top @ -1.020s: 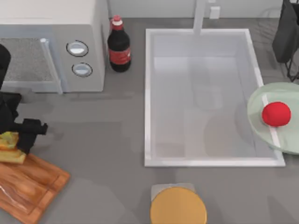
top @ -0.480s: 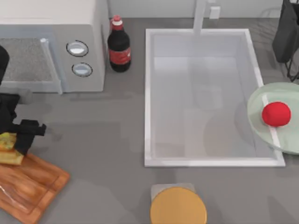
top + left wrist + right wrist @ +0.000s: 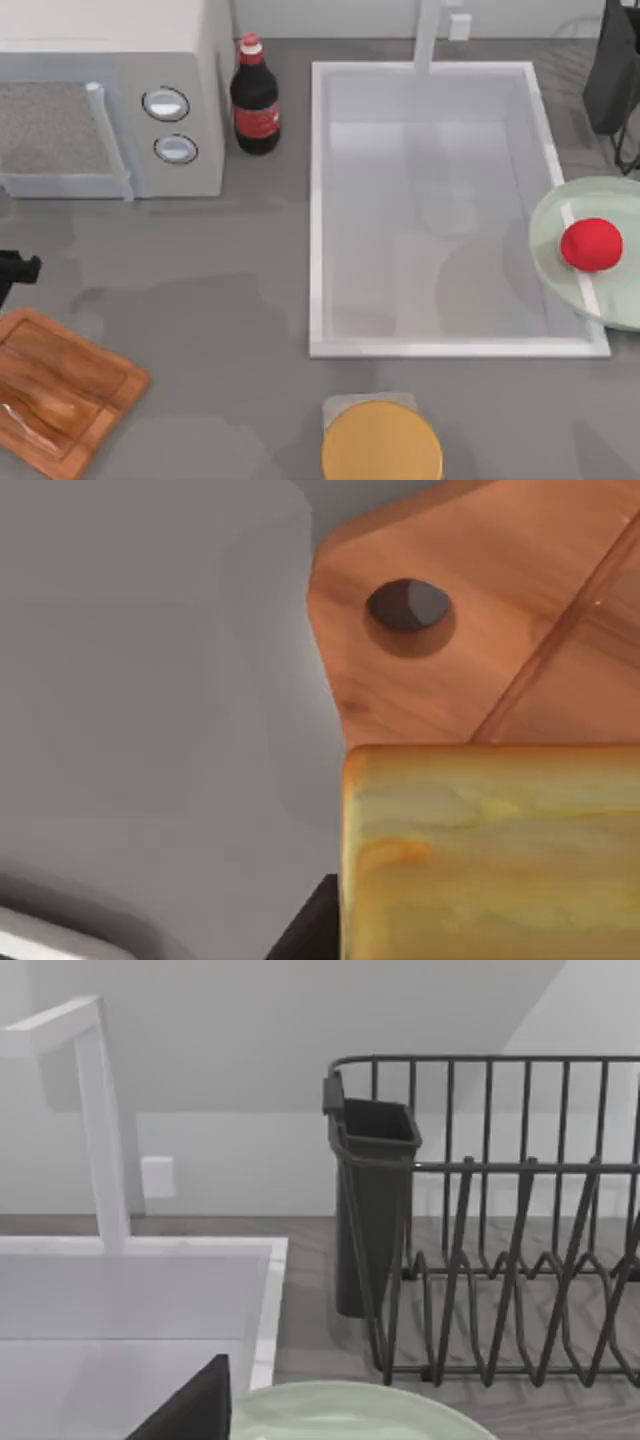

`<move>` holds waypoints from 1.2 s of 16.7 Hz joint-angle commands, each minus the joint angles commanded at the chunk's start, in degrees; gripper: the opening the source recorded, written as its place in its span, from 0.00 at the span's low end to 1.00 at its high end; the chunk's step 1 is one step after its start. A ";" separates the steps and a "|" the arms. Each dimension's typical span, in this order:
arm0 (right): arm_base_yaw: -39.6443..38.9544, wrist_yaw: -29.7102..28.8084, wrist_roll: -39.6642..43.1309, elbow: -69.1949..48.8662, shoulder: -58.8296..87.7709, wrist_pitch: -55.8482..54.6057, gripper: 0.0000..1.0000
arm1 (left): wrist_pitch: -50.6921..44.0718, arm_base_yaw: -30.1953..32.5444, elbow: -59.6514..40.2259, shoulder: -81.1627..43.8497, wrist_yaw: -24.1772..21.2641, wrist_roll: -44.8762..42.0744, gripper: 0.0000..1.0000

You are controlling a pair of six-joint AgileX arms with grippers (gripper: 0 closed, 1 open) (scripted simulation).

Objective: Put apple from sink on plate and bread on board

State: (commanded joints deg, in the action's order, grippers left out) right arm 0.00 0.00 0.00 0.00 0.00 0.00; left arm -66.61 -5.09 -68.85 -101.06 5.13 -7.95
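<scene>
My left fingers (image 3: pixel 12 272) sit at the tabletop's (image 3: pixel 220 290) left edge, just above the board (image 3: pixel 55 390), clamped on the bread (image 3: pixel 490 850). The apple (image 3: pixel 591 245) rests on the plate (image 3: pixel 560 215) overlapping the sink's (image 3: pixel 316 210) right rim; whether my right fingers are open or closed, I cannot tell.

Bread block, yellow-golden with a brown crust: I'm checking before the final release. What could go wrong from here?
1. The left gripper, at the table's left edge, seems to hold the yellow-golden bread block near the brown wooden cutting board corner with its hanging hole. Released there, it might tip onto the grey table.
2. The pale green plate carrying the red apple overlaps the white sink rim. A bump could unseat it.
</scene>
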 joint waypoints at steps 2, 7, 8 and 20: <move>0.00 0.00 0.00 0.00 0.00 0.00 1.00 | -2.62 0.92 -3.34 0.81 -0.71 0.13 0.00; 0.00 0.00 0.00 0.00 0.00 0.00 1.00 | -3.91 5.13 -9.42 1.71 -4.50 0.66 0.00; 0.00 0.00 0.00 0.00 0.00 0.00 1.00 | -3.83 5.46 -9.72 1.75 -4.82 0.70 0.00; 0.00 0.00 0.00 0.00 0.00 0.00 1.00 | -1.92 4.39 -5.67 2.10 -5.12 16.69 0.00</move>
State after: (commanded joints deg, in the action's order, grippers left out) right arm 0.00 0.00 0.00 0.00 0.00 0.00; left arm -68.53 -0.70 -74.52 -98.96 0.01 8.74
